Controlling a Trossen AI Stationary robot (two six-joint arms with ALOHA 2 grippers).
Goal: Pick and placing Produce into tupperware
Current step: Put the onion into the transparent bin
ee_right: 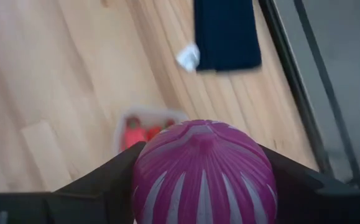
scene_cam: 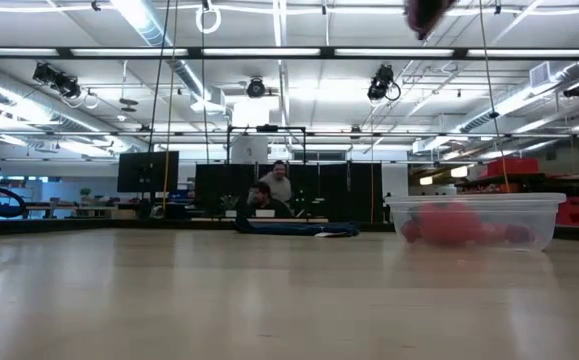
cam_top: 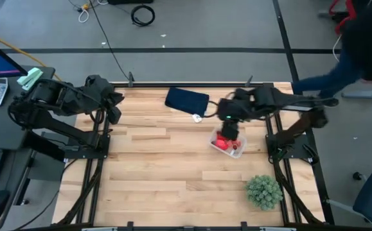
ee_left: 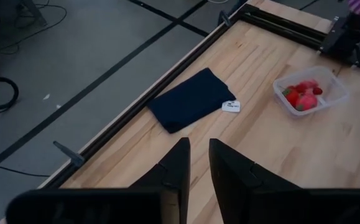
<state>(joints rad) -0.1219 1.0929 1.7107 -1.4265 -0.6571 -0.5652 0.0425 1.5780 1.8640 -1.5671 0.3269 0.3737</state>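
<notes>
The right pincer (ee_right: 203,186) pinches a purple striped toy vegetable (ee_right: 203,171) between its spread fingers, high above the clear tupperware (cam_top: 236,149), which sits on the bench (cam_top: 160,179) below and slightly ahead of it, already holding a heap of red produce (ee_left: 303,96). The likely trouble, as I judge it, is a release from this height: the round piece could bounce off the red heap or strike the container's rim and roll away across the bench, perhaps toward the navy folded cloth (cam_top: 187,101) beyond the pincer. An off-centre descent could also nudge the light container aside. The left pincer (ee_left: 195,165), fingers nearly pressed together and empty, waits well apart at the bench's far edge.
</notes>
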